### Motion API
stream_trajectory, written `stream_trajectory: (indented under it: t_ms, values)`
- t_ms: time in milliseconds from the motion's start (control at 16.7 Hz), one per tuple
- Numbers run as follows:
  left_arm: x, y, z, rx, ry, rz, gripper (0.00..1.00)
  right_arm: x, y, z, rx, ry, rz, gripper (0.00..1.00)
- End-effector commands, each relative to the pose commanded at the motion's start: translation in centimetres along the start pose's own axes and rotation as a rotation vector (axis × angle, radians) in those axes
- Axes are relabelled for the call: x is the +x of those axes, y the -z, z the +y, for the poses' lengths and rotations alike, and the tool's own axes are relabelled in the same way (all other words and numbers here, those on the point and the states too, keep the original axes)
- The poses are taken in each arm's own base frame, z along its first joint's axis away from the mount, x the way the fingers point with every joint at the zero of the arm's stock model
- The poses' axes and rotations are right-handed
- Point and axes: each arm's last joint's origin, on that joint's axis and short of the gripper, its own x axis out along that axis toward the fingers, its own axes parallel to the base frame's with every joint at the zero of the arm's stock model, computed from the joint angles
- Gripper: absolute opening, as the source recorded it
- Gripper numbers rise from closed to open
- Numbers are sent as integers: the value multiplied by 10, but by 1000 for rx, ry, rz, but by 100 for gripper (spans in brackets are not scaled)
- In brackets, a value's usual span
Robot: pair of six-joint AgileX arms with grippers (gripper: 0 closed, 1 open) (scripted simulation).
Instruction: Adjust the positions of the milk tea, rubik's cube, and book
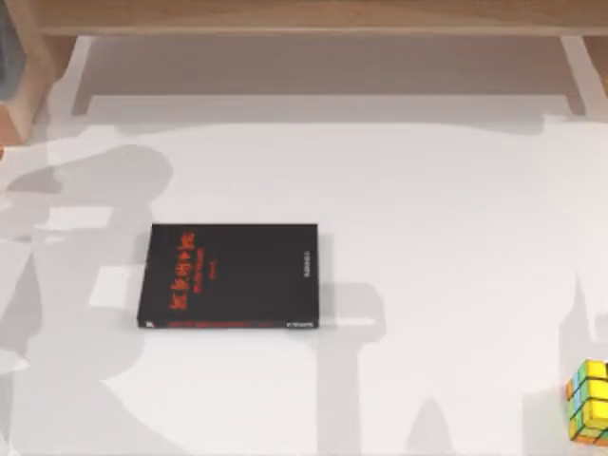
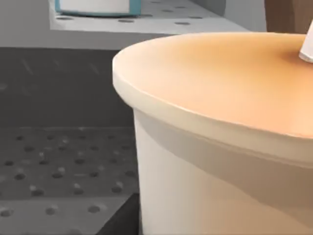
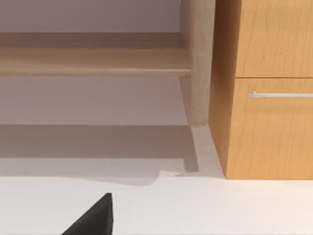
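The milk tea (image 2: 210, 147) is a white cup with an orange lid and a white straw (image 2: 308, 46), pressed close against the left wrist camera. A dark edge (image 2: 122, 220) that seems to belong to my left gripper lies at the cup's foot. Behind the cup, a white-and-teal container stands on a raised grey perforated surface. The rubik's cube (image 1: 589, 401) sits at the table's front right corner. A black wedge (image 3: 93, 218) low in the right wrist view may be part of my right gripper.
A thin black book with red lettering (image 1: 231, 275) lies flat left of the table's centre. A wooden shelf (image 1: 313, 19) runs along the back edge. The right wrist view faces a wooden cabinet with a metal drawer handle (image 3: 281, 94).
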Motion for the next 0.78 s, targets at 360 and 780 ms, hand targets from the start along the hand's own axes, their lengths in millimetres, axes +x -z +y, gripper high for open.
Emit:
stream_trajectory:
  t_ms: [360, 780]
  values:
    - [-11, 3, 41, 61, -140, -51, 0, 0, 0, 0, 0, 0, 0, 100]
    - [-10, 13, 42, 63, -139, -53, 0, 0, 0, 0, 0, 0, 0, 100]
